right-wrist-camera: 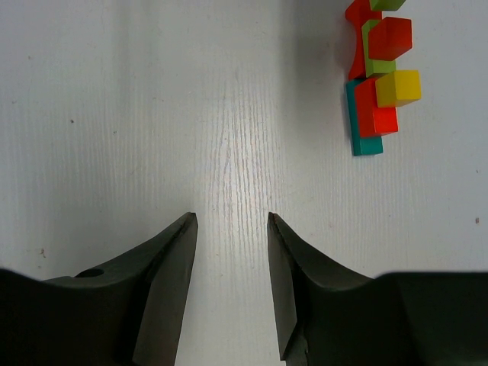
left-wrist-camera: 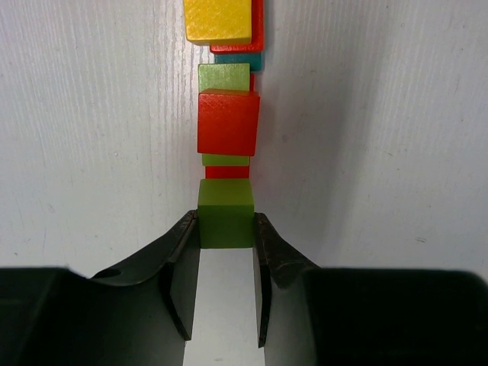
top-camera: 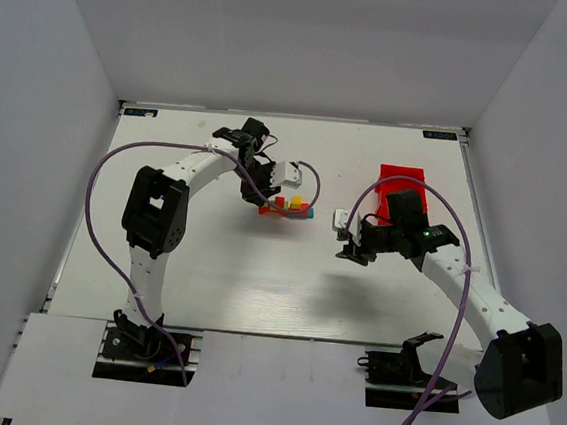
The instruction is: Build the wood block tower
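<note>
Your left claw [left-wrist-camera: 226, 221] pinches green cube [left-wrist-camera: 226, 202] at left end of tower [top-camera: 286, 209], middle of bench [top-camera: 256, 290]. Your right claw [right-wrist-camera: 229, 229] half open, holds nothing, right of tower. Careful: red cube [left-wrist-camera: 228, 122] beside it sits crooked; bump it when you let go, tower tumbles.

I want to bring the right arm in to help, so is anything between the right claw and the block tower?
Nothing visible does. The open right claw faces bare white table; the low tower of red, green, yellow and teal wooden blocks lies ahead to its side, only tabletop between.
</note>
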`<state>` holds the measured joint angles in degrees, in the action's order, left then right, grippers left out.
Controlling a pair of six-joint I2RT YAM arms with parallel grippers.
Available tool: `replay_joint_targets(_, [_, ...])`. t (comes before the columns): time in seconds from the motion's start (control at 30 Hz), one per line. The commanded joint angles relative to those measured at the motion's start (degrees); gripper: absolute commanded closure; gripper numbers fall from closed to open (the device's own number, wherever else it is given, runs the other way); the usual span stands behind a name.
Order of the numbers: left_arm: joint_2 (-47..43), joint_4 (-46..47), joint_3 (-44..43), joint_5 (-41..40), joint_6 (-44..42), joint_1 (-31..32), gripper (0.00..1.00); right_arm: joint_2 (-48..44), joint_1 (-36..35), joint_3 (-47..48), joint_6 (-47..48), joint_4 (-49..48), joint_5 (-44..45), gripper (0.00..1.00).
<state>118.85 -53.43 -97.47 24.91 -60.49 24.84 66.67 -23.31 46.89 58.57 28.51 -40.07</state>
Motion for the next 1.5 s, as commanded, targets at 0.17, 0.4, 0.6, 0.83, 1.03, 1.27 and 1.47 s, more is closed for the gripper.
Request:
replay_joint_targets(0.17, [-0.2,0.2,-2.2,1.8,-0.1,0.0,0.97,-0.8,0.3,-0.3,0.2,-0.7,-1.5,0.52])
replay_joint_targets(0.4, [-0.2,0.2,-1.7,1.8,-0.1,0.0,0.97,-0.9,0.4,-0.3,0.3,-0.8,-1.4,0.52])
replay_joint_targets(0.6, [-0.2,-0.4,-1.7,1.8,-0.1,0.0,0.97,-0.8,0.3,-0.2,0.4,-0.7,-1.4,0.52])
replay_joint_targets(0.83, [-0.2,-0.4,-1.1,2.3,-0.1,0.0,0.97,-0.9,0.2,-0.3,0.3,-0.8,-1.6,0.52])
replay_joint_targets(1.03, [-0.2,-0.4,-1.1,2.3,-0.1,0.0,0.97,-0.9,0.3,-0.2,0.3,-0.8,-1.5,0.52])
replay_joint_targets(1.27, [-0.2,-0.4,-1.1,2.9,-0.1,0.0,0.97,-0.5,0.3,-0.2,0.1,-0.9,-1.5,0.52])
replay_joint_targets(1.47, [-0.2,-0.9,-1.1,2.9,-0.1,0.6,0.98,-0.6,0.3,-0.1,0.3,-0.8,-1.5,0.52])
